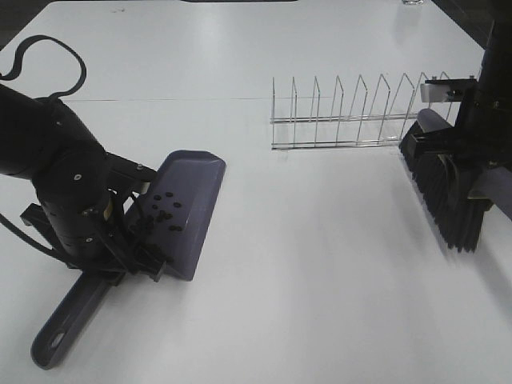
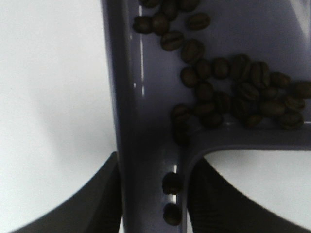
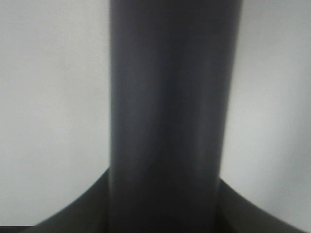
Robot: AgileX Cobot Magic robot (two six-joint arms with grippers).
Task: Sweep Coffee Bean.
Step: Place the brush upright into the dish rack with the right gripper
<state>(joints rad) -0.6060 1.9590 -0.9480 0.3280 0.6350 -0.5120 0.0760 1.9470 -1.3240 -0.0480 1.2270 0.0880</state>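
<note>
A blue-grey dustpan (image 1: 188, 210) lies on the white table (image 1: 320, 264) at the left, its handle (image 1: 64, 324) pointing to the near left. Several coffee beans (image 1: 164, 210) lie in its pan; the left wrist view shows them (image 2: 233, 92) heaped at the pan's back wall, two in the handle groove. My left gripper (image 1: 128, 256) is shut on the dustpan handle (image 2: 150, 189). My right gripper (image 1: 472, 156) is shut on the handle (image 3: 167, 116) of a brush with black bristles (image 1: 444, 196), held at the far right with bristles on or near the table.
A wire rack (image 1: 352, 116) with several upright dividers stands at the back right, just left of the brush. A black cable (image 1: 48, 56) loops at the back left behind the left arm.
</note>
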